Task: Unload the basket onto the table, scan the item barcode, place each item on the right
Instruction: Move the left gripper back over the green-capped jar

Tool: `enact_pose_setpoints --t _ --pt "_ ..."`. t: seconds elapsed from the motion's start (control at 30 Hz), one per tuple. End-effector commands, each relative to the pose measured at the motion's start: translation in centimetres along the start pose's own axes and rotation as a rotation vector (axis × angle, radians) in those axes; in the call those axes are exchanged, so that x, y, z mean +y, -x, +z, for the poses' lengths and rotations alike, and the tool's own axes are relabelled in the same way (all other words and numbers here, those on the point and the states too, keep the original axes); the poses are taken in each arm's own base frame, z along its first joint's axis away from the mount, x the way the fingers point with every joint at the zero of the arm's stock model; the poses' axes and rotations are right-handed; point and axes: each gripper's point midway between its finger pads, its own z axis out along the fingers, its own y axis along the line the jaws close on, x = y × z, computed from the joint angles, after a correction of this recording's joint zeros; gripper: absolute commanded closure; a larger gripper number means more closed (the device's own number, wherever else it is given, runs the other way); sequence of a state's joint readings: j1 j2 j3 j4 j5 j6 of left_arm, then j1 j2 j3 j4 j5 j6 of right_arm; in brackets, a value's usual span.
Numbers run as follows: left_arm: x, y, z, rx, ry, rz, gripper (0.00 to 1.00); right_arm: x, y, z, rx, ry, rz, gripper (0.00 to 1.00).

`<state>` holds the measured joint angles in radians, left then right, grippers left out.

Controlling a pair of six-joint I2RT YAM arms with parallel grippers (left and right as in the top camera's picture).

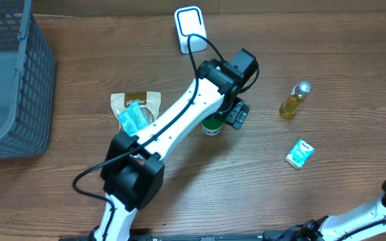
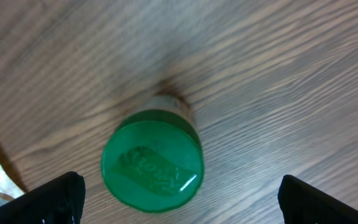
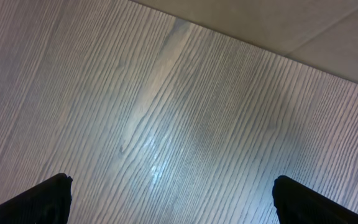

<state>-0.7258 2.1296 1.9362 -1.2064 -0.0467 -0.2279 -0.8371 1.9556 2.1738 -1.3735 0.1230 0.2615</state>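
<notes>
A small jar with a green lid (image 1: 211, 126) stands upright at the table's middle. My left gripper (image 1: 233, 112) hangs just above it, partly hiding it in the overhead view. In the left wrist view the green lid (image 2: 152, 160) lies straight below, between my left gripper's (image 2: 182, 208) wide-apart fingertips (image 2: 55, 199), which touch nothing. A white barcode scanner (image 1: 189, 27) stands at the table's far edge. My right gripper (image 3: 179, 211) is open over bare wood, with nothing between its fingers (image 3: 39, 202).
A tan snack pouch (image 1: 135, 102) with a blue packet (image 1: 134, 119) on it lies left of the arm. A yellow bottle (image 1: 293, 100) and a small teal box (image 1: 299, 153) lie to the right. A grey mesh basket (image 1: 32, 73) fills the left edge.
</notes>
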Motion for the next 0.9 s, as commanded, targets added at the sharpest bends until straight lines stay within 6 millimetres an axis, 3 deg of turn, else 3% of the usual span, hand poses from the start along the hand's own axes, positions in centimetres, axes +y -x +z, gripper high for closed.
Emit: enact_pose_setpoints --t 0.0,0.27,0.67,0.87 --pt "0.3 -0.8 2.5 0.067 0.031 0.028 0.0 -0.1 0.5 -0.9 -0.027 0.002 0.003 0.0" --pt "1.3 -1.5 5.3 0.124 0.098 0.034 0.0 -0.1 0.5 -0.9 -0.027 0.003 0.003 0.0" --pt "1.2 -1.5 5.4 0.123 0.1 -0.014 0.0 -0.1 0.5 -0.9 -0.027 0.002 0.003 0.0" --pt "1.1 -0.8 4.6 0.098 0.093 -0.032 0.0 -0.1 0.5 -0.9 -0.027 0.002 0.003 0.0"
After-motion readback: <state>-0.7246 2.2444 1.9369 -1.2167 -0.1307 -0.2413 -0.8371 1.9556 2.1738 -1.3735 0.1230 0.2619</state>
